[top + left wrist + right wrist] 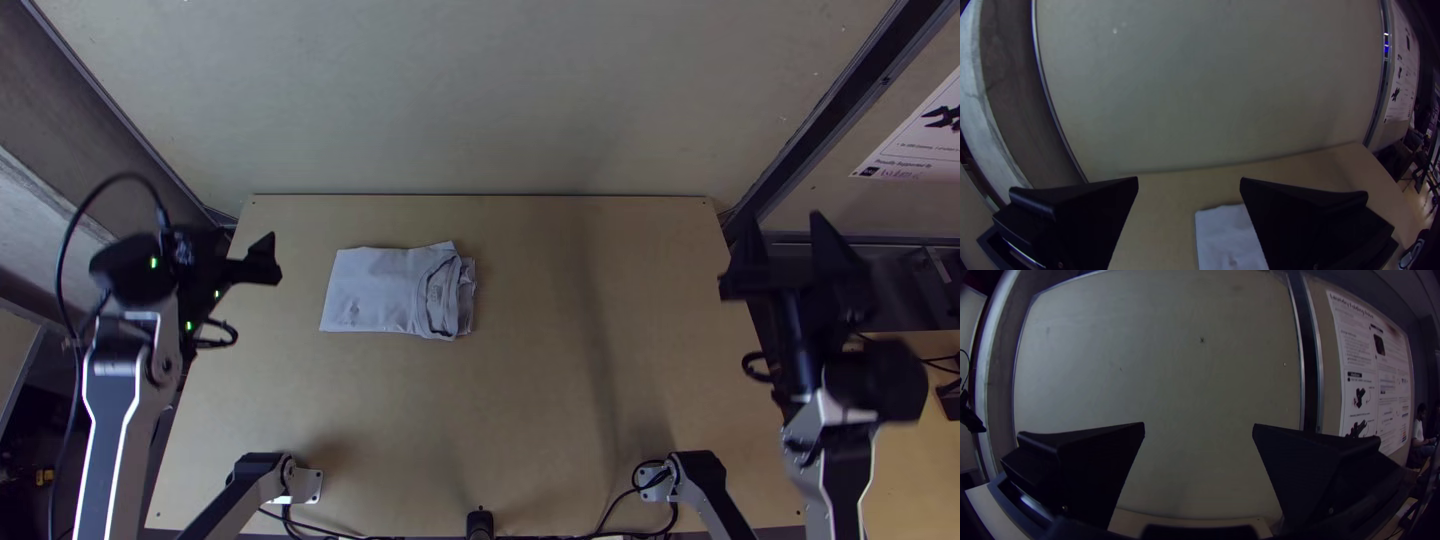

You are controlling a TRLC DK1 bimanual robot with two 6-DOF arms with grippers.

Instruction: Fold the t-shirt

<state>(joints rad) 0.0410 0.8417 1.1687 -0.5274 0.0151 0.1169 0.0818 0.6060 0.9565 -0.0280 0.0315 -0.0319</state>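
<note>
The pale grey-white cloth t-shirt lies flat on the table, folded into a compact, roughly rectangular bundle, left of the middle. The left gripper with wide black fingers is to the t-shirt's left, apart from it, its fingers well parted with nothing between them; in the left wrist view one finger covers part of the cloth. The right gripper with wide black fingers is well off to the t-shirt's right, beyond the table's right side, also spread wide and holding nothing. On the near side of the t-shirt stand two black-and-white jointed brackets, one toward the left and one toward the right, with thin black cables and a short black post between them.

The t-shirt's long axis runs left to right, the smooth end toward the left arm, the stacked, rumpled layers toward the right.

Beneath it is the light wooden table. Beyond the t-shirt rises a pale, plain panel; a white printed poster hangs far to its right.
</note>
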